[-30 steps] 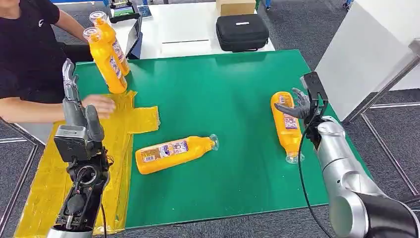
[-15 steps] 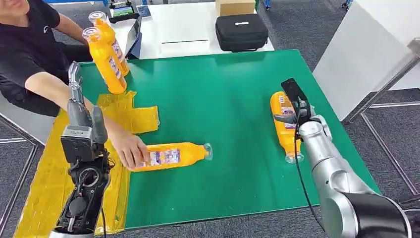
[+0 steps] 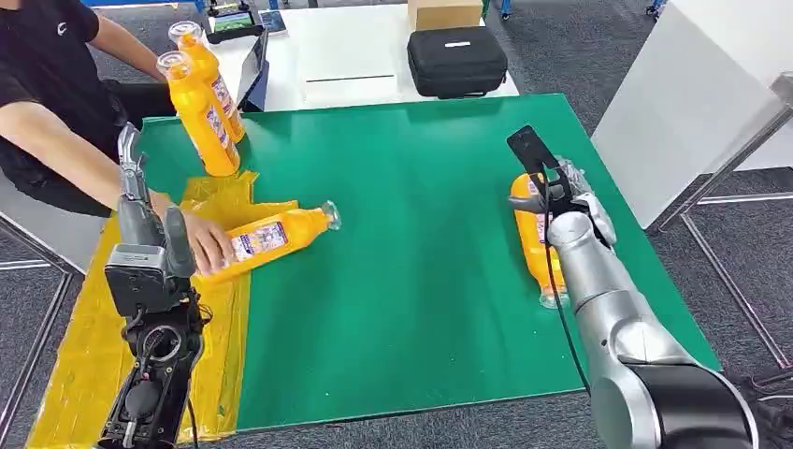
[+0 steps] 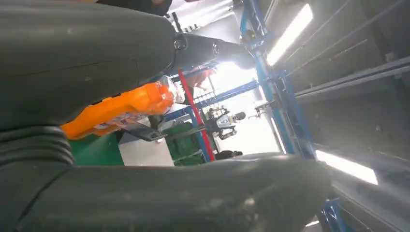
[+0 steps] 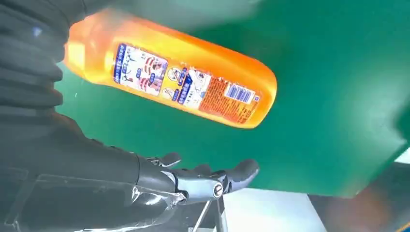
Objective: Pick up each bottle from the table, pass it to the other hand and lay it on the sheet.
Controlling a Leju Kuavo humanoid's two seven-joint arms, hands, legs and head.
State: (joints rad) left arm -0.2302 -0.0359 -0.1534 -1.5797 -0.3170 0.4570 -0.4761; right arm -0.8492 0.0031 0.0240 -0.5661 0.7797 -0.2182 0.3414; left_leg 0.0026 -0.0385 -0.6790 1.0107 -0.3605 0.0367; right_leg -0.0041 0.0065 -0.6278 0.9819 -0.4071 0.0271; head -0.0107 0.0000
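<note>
Right hand (image 5: 193, 181) over bottle (image 5: 174, 79)
Fingers were apart, empty, at the table's (image 3: 421, 187) right edge; left hand (image 3: 140, 215) open and empty, raised.

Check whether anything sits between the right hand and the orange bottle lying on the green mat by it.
Nothing visible stands in the way. The right wrist view shows the right hand open beside the bottle, with bare green mat between them. From the head view the forearm covers part of that bottle, so contact there cannot be judged.
</note>
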